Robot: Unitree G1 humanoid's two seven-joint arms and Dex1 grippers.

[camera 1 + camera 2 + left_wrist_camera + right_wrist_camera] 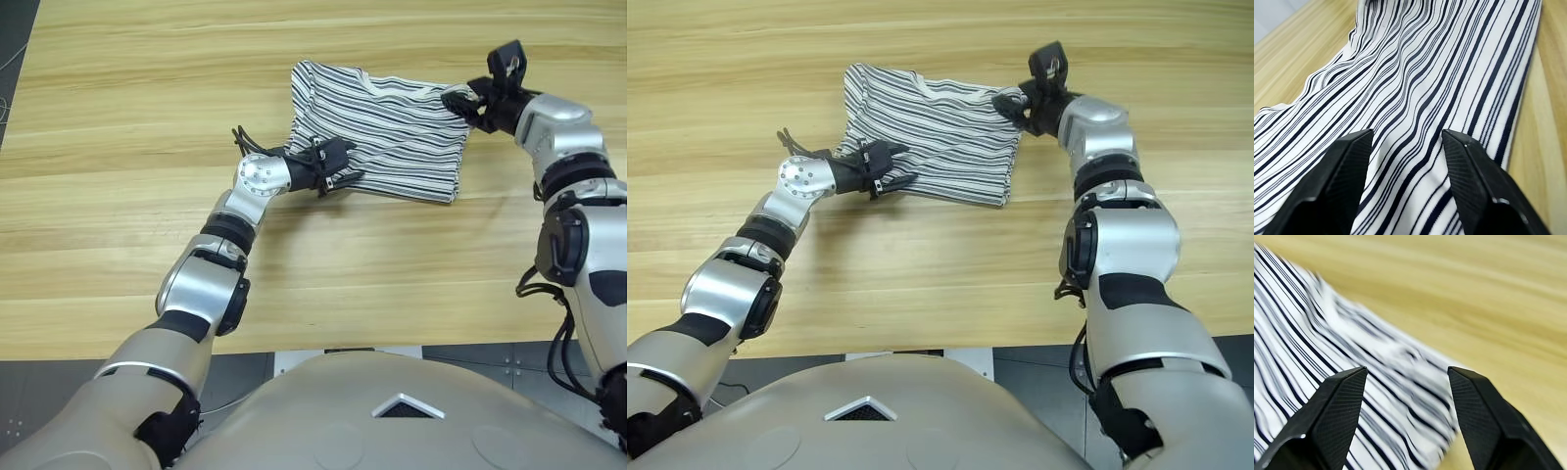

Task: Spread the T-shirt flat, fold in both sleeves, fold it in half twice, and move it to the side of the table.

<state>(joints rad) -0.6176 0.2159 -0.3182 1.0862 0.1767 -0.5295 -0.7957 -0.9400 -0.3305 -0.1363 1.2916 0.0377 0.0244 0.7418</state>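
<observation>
The T-shirt [392, 127], white with dark stripes, lies folded into a rough rectangle on the wooden table [147, 108], neckline toward the far edge. My left gripper [338, 168] rests on the shirt's near left edge, open, with striped cloth [1449, 73] under and between its fingers [1342, 181]. At the shirt's far right corner my right gripper [465, 103] stands open just over the cloth edge [1400, 382], its fingers [1484, 416] apart above fabric and table.
Bare wood stretches left, right and in front of the shirt. The table's near edge [294, 348] runs close to my torso, with dark floor beyond it at the far left corner [15, 59].
</observation>
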